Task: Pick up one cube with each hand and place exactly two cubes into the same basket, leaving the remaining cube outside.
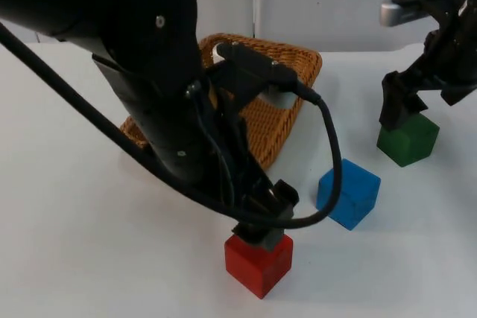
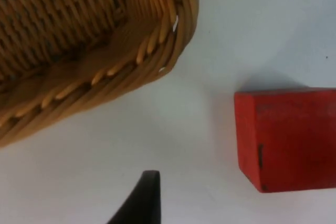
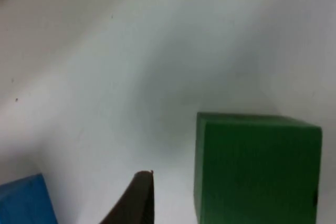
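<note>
A red cube (image 1: 258,262) sits near the table's front edge. My left gripper (image 1: 267,230) hangs open just above its back edge. In the left wrist view the red cube (image 2: 286,137) lies beside one black fingertip (image 2: 146,198), with bare table between them. A green cube (image 1: 408,139) rests at the right, and my right gripper (image 1: 402,118) stands open right over its back edge. The right wrist view has the green cube (image 3: 257,166) close to a fingertip (image 3: 137,198), not touching. A blue cube (image 1: 348,193) lies between the other two. The wicker basket (image 1: 305,61) holds no cube that I can see.
The basket's woven rim (image 2: 105,72) is a short way behind the red cube. The blue cube (image 3: 23,203) lies near the green one. The left arm's bulk hides the basket's left part. The grey partition wall closes the back.
</note>
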